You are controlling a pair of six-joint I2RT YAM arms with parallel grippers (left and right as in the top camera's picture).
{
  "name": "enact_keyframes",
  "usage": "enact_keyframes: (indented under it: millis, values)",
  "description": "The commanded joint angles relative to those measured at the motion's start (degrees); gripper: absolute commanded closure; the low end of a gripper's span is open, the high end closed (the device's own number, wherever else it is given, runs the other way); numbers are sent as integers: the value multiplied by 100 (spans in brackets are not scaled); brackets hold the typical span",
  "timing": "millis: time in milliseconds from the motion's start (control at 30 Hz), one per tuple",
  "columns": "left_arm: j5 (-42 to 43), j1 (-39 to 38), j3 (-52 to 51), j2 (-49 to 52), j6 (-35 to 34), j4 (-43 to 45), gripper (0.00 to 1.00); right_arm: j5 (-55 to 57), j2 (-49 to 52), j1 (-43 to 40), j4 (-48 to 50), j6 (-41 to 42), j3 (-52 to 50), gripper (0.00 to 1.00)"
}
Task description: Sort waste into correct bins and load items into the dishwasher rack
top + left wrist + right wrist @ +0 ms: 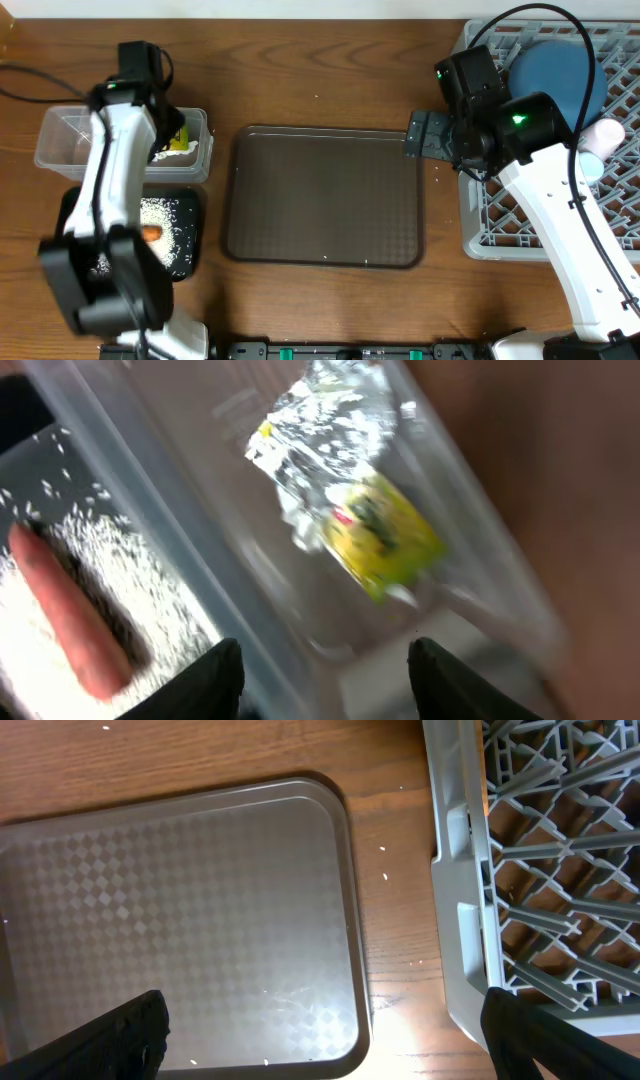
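Observation:
The crumpled foil wrapper (350,510) lies inside the clear tub (200,540), also seen from overhead (178,142). My left gripper (325,690) is open and empty just above the tub (70,140). The black tray (190,262) holds the rice (160,215) and the carrot (151,233); both also show in the left wrist view, rice (140,575) and carrot (65,610). My right gripper (330,1055) is open and empty over the gap between the brown tray and the grey rack (480,215). The dark blue bowl (555,75) and the whitish cup (604,135) sit in the rack. The chopsticks are out of view.
The brown serving tray (325,195) lies bare in the middle, and its right edge shows in the right wrist view (180,910) next to the rack wall (455,890). A light blue piece (590,166) shows in the rack beside my right arm.

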Motion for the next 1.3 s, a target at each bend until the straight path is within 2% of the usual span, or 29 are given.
enact_keyframes:
  millis: [0, 233, 267, 300, 333, 433, 1200, 1267]
  values:
    - [872, 4, 22, -717, -428, -328, 44, 81, 35, 2, -4, 87, -13, 1]
    - [1235, 4, 22, -1228, -573, -2009, 41, 79, 35, 2, -4, 87, -13, 1]
    - [1231, 4, 22, -1226, -573, -2247, 35, 81, 35, 2, -4, 87, -13, 1]
    - [1217, 7, 20, -1220, -570, -2498, 24, 81, 35, 2, -4, 87, -13, 1]
    - [1217, 7, 20, -1220, -570, -2688, 4, 81, 35, 2, -4, 87, -13, 1]
    - [1217, 7, 20, -1220, -570, -3008, 1, 81, 35, 2, -4, 87, -13, 1]
    - [1213, 7, 20, -1191, -564, -2979, 0, 81, 35, 2, -4, 87, -13, 1]
    - [1191, 11, 20, -1191, -356, -2979, 0, 81, 35, 2, -4, 87, -13, 1]
